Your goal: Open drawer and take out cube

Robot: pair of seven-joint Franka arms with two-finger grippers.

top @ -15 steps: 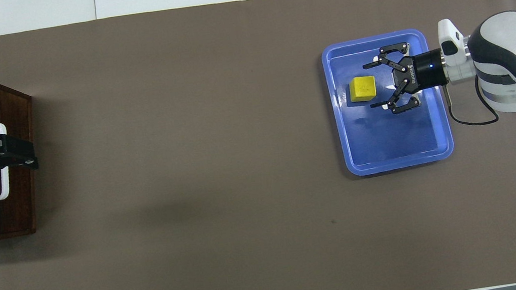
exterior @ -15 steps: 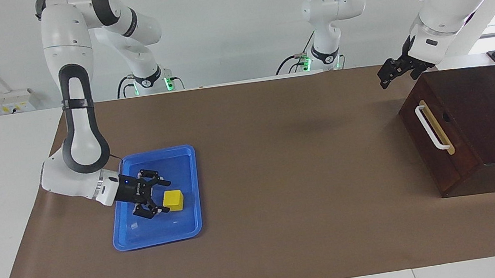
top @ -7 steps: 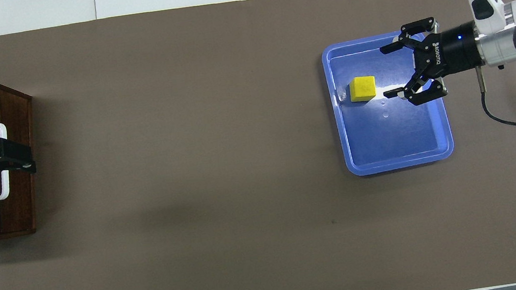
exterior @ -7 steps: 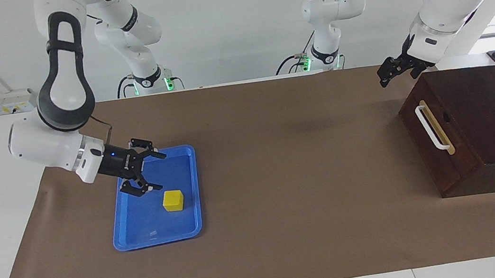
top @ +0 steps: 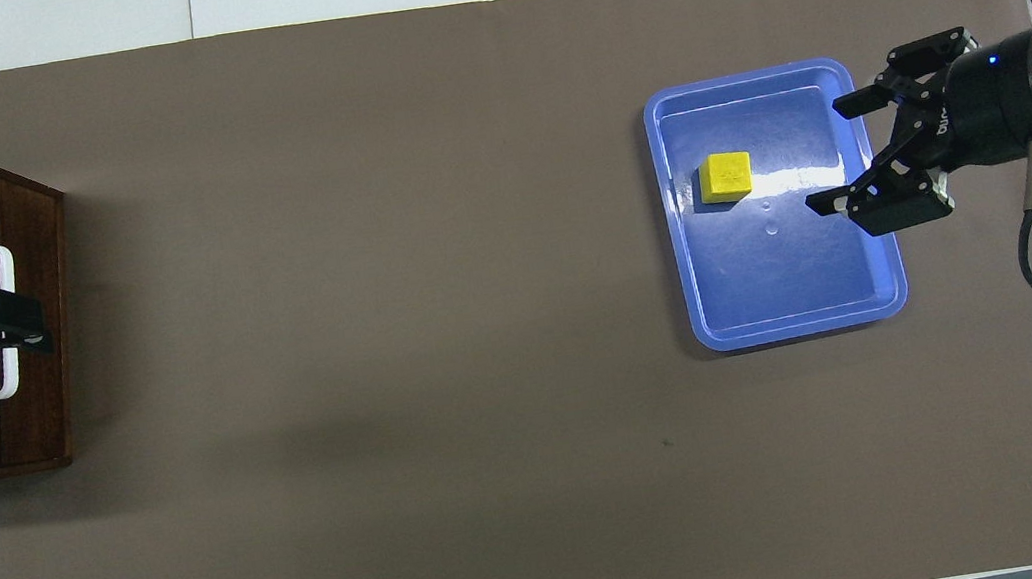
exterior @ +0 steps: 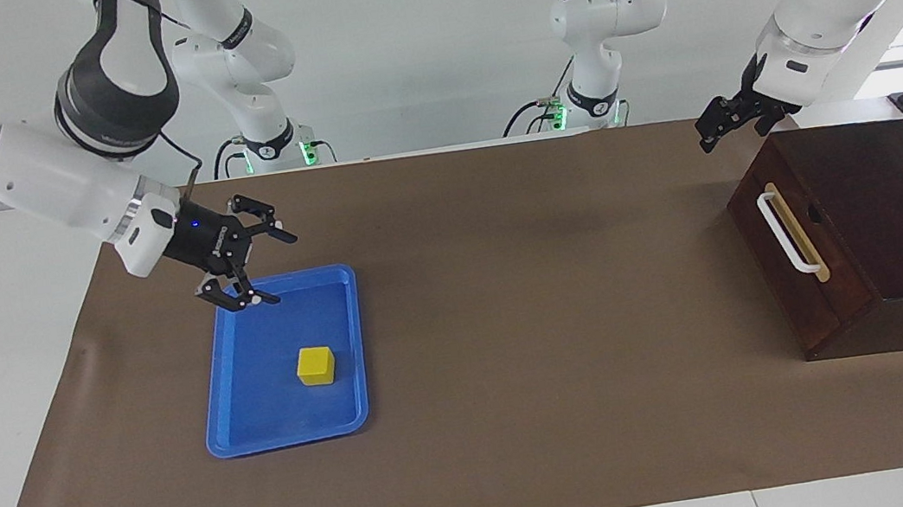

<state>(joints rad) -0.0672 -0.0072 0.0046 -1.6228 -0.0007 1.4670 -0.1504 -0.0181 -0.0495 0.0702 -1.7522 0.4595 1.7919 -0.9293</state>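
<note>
brown paper-covered table (exterior: 513, 324). yellow cube (exterior: 315, 366) sat in blue tray (exterior: 283, 433), drawer (exterior: 799, 243) shut. right gripper (exterior: 265, 265) spread open, empty, over tray edge. left gripper (exterior: 716, 130) open above dark wooden box (exterior: 899, 203), partly cut off overhead.

Facing view: high camera across the table (exterior: 481, 476), looking back at both arm bases and the wall, wide enough to take the whole mat. Overhead view: above the robots' end, looking steeply down and forward, arms barely entering. Both share the mat, tray (exterior: 219, 406) (top: 888, 278) and drawer (exterior: 804, 277) (top: 35, 317), half a turn apart.
</note>
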